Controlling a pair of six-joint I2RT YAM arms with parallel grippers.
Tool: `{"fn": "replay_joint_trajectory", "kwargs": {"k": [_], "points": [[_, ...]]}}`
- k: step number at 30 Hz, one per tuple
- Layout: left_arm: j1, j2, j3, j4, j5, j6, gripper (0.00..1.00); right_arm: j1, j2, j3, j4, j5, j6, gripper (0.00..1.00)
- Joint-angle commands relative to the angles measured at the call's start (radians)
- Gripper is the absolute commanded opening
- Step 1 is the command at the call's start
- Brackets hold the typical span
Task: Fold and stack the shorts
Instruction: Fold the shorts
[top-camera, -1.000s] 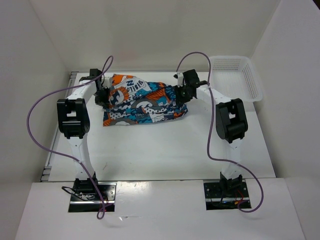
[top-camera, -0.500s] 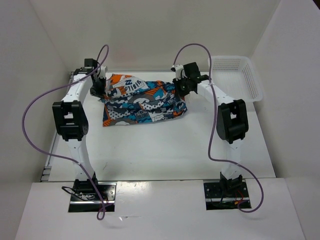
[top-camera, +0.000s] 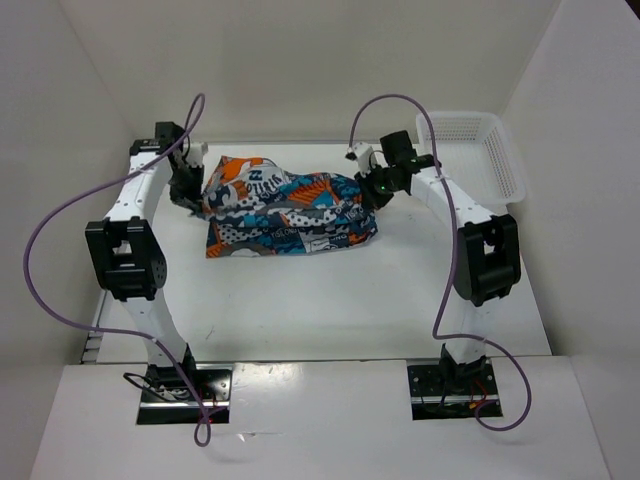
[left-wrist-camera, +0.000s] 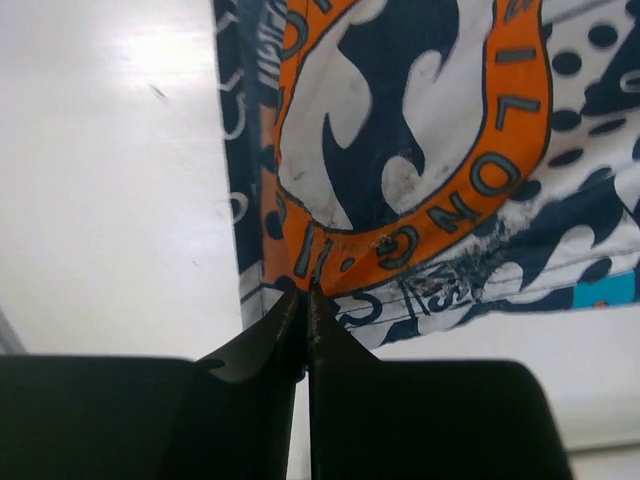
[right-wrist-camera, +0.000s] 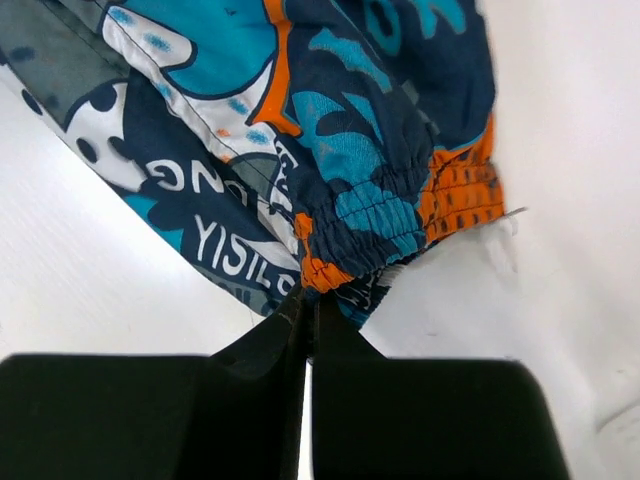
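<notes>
The shorts (top-camera: 290, 205), printed in teal, orange, white and dark grey, lie stretched across the far middle of the table, partly folded over themselves. My left gripper (top-camera: 190, 190) is at their left end. In the left wrist view its jaws (left-wrist-camera: 305, 292) are pinched together on the hem of the shorts (left-wrist-camera: 400, 150). My right gripper (top-camera: 372, 190) is at their right end. In the right wrist view it (right-wrist-camera: 308, 297) is shut on the gathered elastic waistband of the shorts (right-wrist-camera: 330, 150).
A white mesh basket (top-camera: 480, 150) stands at the back right corner, just right of the right arm. White walls close in the table at the back and on both sides. Purple cables loop above both arms.
Both arms have risen, lifting the ends of the shorts. The right gripper has shut on the waistband.
</notes>
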Motion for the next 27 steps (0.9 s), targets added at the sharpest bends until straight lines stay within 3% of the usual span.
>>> {"fn": "replay_joint_trajectory", "kwargs": {"k": [1,5,12,16,18,19,22,27], "points": [[-0.036,-0.021,-0.134,-0.060,0.041,0.004,0.11,-0.015,-0.018,-0.089,-0.070,0.017,-0.096,0.00],[-0.050,-0.021,-0.264,0.018,0.027,0.004,0.11,-0.015,0.013,-0.161,-0.070,0.043,-0.118,0.00],[-0.050,-0.012,-0.349,0.055,0.013,0.004,0.12,-0.015,0.022,-0.212,-0.060,0.075,-0.153,0.00],[-0.050,-0.012,-0.349,0.065,0.001,0.004,0.29,-0.015,0.022,-0.212,-0.060,0.086,-0.162,0.00],[-0.050,-0.012,-0.359,0.065,0.001,0.004,0.37,-0.015,0.013,-0.212,-0.060,0.099,-0.173,0.21],[-0.050,-0.021,-0.359,0.065,0.001,0.004,0.39,-0.015,0.002,-0.222,-0.060,0.109,-0.173,0.45],[-0.041,-0.060,-0.341,0.074,-0.023,0.004,0.46,-0.015,-0.033,-0.223,-0.070,0.109,-0.191,0.70],[0.006,-0.078,-0.177,0.149,0.025,0.004,0.53,-0.015,-0.108,-0.174,-0.068,0.078,-0.161,0.71]]}}
